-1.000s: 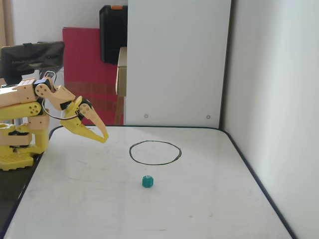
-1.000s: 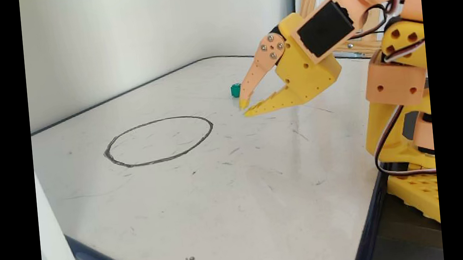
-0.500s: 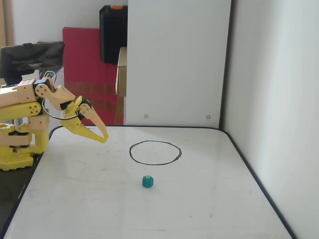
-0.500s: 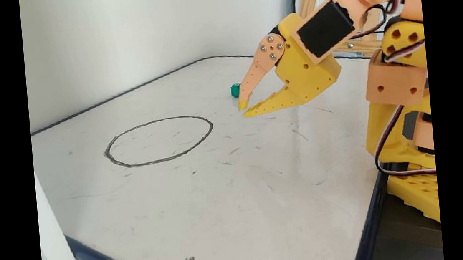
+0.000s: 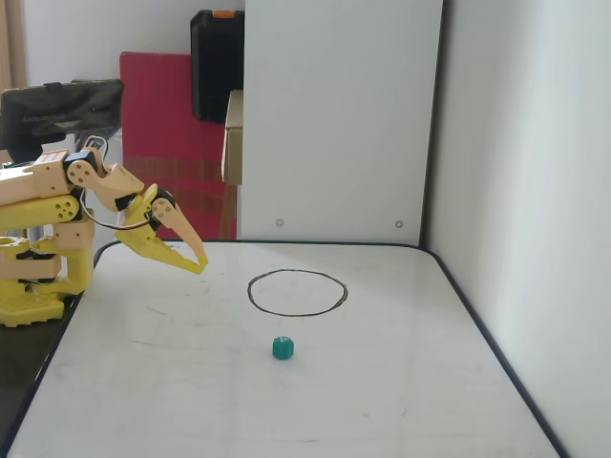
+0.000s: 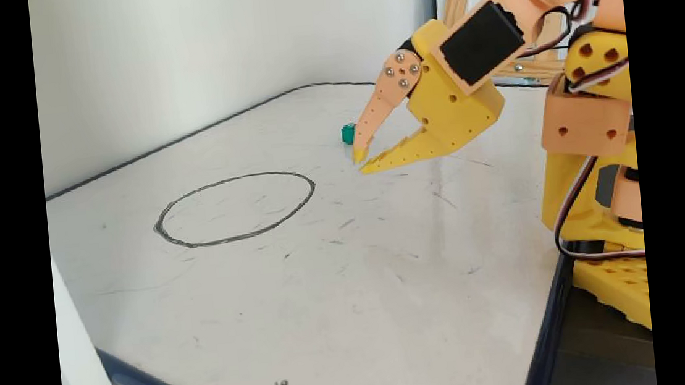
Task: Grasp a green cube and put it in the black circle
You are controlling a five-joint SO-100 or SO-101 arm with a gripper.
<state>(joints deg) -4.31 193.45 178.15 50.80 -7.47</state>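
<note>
A small green cube (image 5: 283,348) lies on the white board, in front of the black drawn circle (image 5: 250,292) and outside it. In a fixed view the cube (image 6: 348,133) shows far back, partly behind a finger, with the circle (image 6: 158,228) to the left. My yellow and peach gripper (image 5: 200,263) hangs just above the board's back left corner, well away from the cube. Its fingertips meet and it holds nothing. It also shows in the closer fixed view (image 6: 361,161), pointing down and left.
The whiteboard (image 5: 401,401) has a dark rim and white walls at the back and right. The arm's yellow base (image 5: 33,286) stands off the board's left edge. A red panel (image 5: 172,124) and a black case (image 5: 218,62) stand behind.
</note>
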